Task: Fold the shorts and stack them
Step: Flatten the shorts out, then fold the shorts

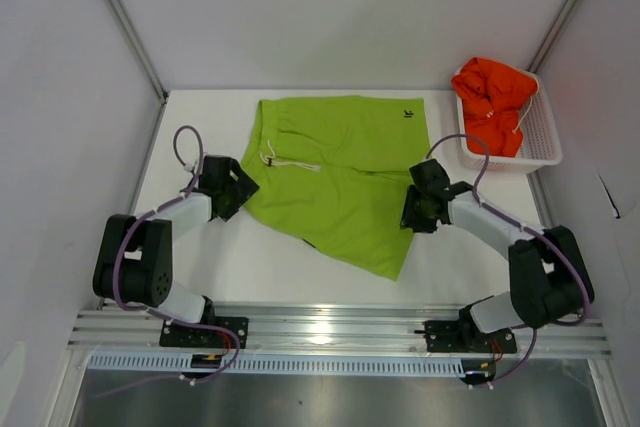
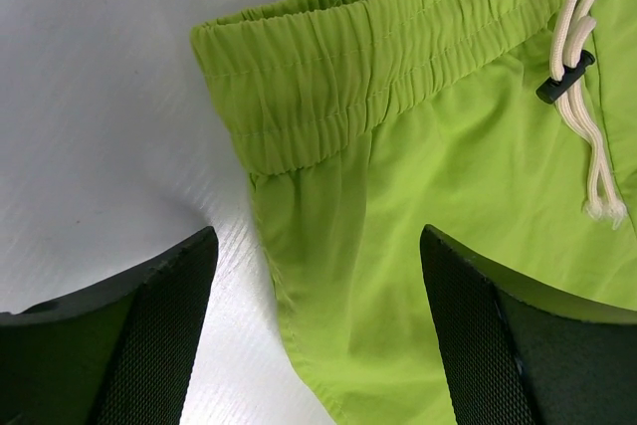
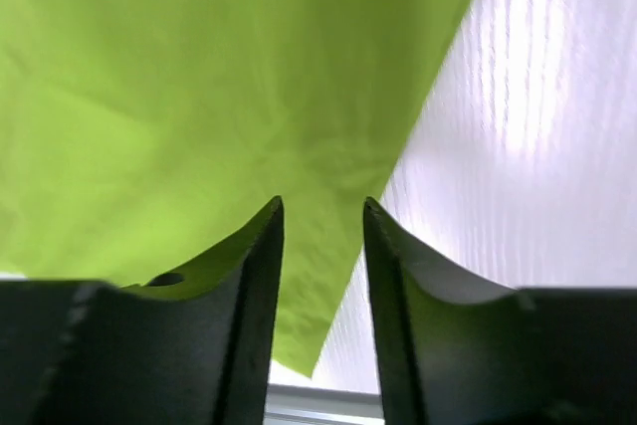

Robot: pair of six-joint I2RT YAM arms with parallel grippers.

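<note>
Left gripper (image 2: 317, 236): my fingers spread wide, empty, straddling side edge below waistband of lime green fabric shorts (image 1: 340, 167) | right gripper (image 3: 320, 204): my fingers narrowly parted, holding nothing, at leg hem | shorts flat mid white surface (image 1: 230, 267), long axis from left edge to right edge

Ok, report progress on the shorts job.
Done: the lime green shorts lie spread on the table, no clear fold yet. In hand: left gripper open at their waistband corner, right gripper slightly open at the leg end. Left: fold them, then the orange-red shorts, bunched in the basket, and stack.
</note>
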